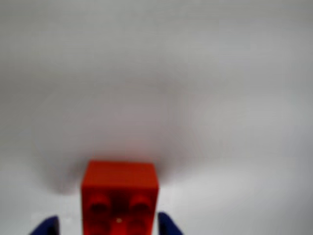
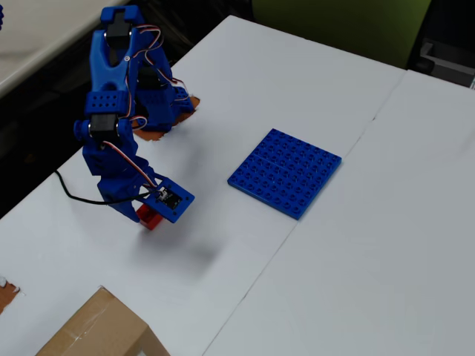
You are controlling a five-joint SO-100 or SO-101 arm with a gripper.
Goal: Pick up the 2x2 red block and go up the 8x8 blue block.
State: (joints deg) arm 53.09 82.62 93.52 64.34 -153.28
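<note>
In the wrist view the 2x2 red block (image 1: pixel 120 193) fills the bottom centre, its studs turned towards the camera. My gripper (image 1: pixel 107 226) is open around it, with the blue fingertips (image 1: pixel 168 226) showing on either side. Only blurred white table with a soft shadow lies behind it. In the overhead view the red block (image 2: pixel 151 217) pokes out under the gripper (image 2: pixel 154 211) at the left of the table. The 8x8 blue block (image 2: pixel 285 172) lies flat near the table's middle, well to the right of the gripper.
The blue arm's base (image 2: pixel 159 104) stands at the table's upper left, with a black cable (image 2: pixel 74 194) trailing off the left edge. A cardboard box (image 2: pixel 96 330) sits at the bottom left. A seam (image 2: pixel 297 222) joins the two white tables.
</note>
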